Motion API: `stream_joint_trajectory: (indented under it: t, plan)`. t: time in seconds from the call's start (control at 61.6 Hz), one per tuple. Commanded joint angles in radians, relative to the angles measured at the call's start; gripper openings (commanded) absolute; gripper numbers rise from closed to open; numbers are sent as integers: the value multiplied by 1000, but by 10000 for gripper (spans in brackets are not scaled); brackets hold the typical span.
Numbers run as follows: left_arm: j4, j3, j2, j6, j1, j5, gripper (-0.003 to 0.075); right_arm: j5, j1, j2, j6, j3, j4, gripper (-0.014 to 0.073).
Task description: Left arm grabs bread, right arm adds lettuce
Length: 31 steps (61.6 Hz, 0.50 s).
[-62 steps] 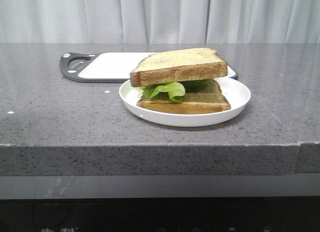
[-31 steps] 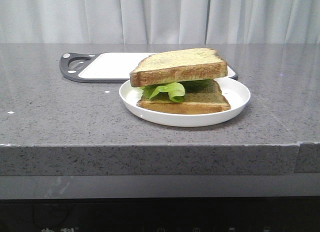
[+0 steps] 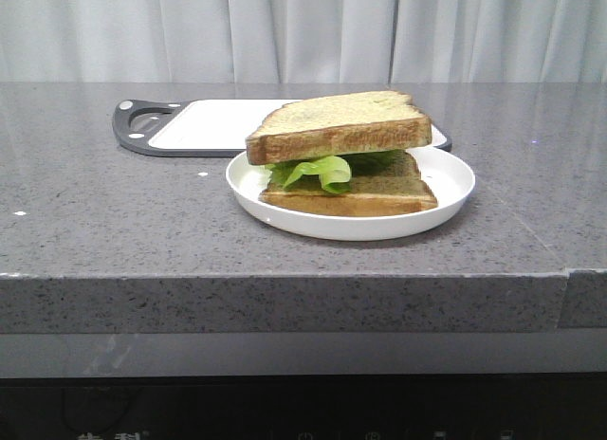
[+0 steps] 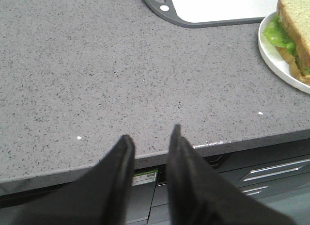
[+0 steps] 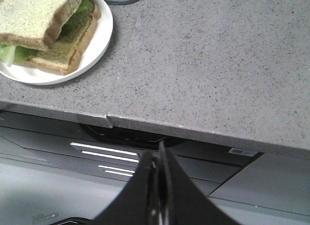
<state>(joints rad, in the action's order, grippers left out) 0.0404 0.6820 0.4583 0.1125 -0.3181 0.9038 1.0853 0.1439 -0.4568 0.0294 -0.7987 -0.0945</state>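
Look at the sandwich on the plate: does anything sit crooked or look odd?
Yes. The top bread sits tilted and shifted left, overhanging the bottom slice. The lettuce sticks out on that side. The plate looks intact.

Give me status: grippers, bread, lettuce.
Left gripper open, empty, back at counter edge. Right gripper shut, empty, off the counter. Bread stacked on lettuce on plate. Nothing in the way.
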Motion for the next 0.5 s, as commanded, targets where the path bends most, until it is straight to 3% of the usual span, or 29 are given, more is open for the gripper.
stream_joint_trajectory:
  t: [0.0, 0.065, 0.487]
  plan:
    - [3, 26, 5, 12, 0, -78, 31, -65, -5, -6, -1, -20, 3, -115]
    - [3, 26, 5, 12, 0, -79, -21, -62, -5, -6, -1, -20, 3, -116]
    - [3, 26, 5, 12, 0, -77, -20, 22, -5, -6, -1, -20, 2, -118]
